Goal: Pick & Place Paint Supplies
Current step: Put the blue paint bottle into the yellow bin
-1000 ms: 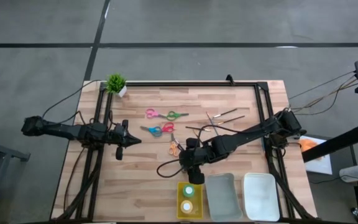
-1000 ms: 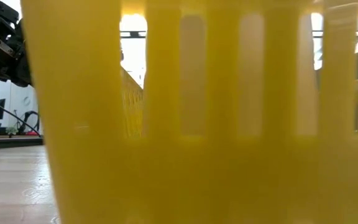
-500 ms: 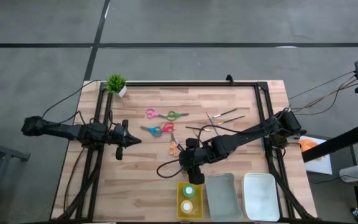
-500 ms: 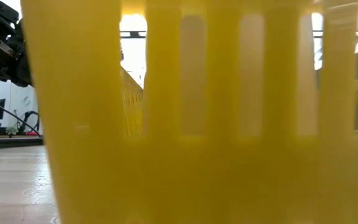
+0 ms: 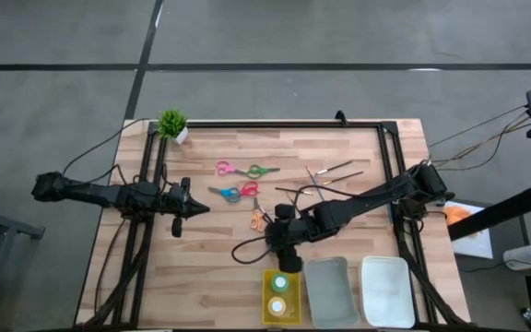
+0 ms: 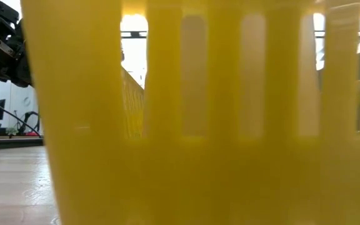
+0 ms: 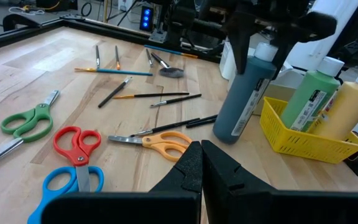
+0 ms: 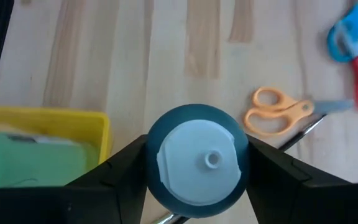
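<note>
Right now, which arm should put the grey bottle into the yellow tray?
Right. The right gripper is shut on the grey bottle, upright beside the yellow tray, which holds the green bottle and yellow bottle. The left gripper waits, shut, at the table's left.

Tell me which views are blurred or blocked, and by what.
Low view: the yellow tray sits right at the lens, out of focus, filling nearly the whole picture. Right wrist view: soft; the grey bottle in the right end effector hides much of the table. High and left wrist views are clear.
</note>
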Motion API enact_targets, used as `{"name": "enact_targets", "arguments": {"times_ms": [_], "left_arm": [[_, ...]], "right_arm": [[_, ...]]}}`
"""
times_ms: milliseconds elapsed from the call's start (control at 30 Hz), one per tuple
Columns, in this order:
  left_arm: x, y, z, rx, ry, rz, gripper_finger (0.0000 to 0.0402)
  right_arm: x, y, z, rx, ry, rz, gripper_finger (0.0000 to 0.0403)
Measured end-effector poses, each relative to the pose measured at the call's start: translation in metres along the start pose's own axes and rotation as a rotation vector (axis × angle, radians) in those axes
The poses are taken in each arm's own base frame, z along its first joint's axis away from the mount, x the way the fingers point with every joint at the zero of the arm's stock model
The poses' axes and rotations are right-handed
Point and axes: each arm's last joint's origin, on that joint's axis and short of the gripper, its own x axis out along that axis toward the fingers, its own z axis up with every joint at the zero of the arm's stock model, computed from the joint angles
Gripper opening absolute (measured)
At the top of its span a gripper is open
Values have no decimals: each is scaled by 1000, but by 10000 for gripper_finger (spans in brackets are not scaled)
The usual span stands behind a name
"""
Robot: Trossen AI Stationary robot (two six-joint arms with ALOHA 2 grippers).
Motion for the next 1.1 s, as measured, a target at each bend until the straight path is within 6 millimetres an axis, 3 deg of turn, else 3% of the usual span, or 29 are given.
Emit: {"name": "enact_targets", "arguments": {"times_ms": [200,400,533,733,867,1100], "left_arm": [[0,0,0,0,0,0,0],[0,0,0,0,0,0,0],[0,0,0,0,0,0,0],[0,0,0,0,0,0,0],[0,0,0,0,0,0,0],[0,0,0,0,0,0,0]], "right_arm": [[-31,0,15,6,-62,-52,211],[-78,4,19,47,-79,-72,211],[-112,12,12,83,-72,-87,211],[-145,34,-8,160,-86,-140,211],[-153,60,-23,205,-118,-125,211],[-140,105,-43,280,-134,-139,210]]}}
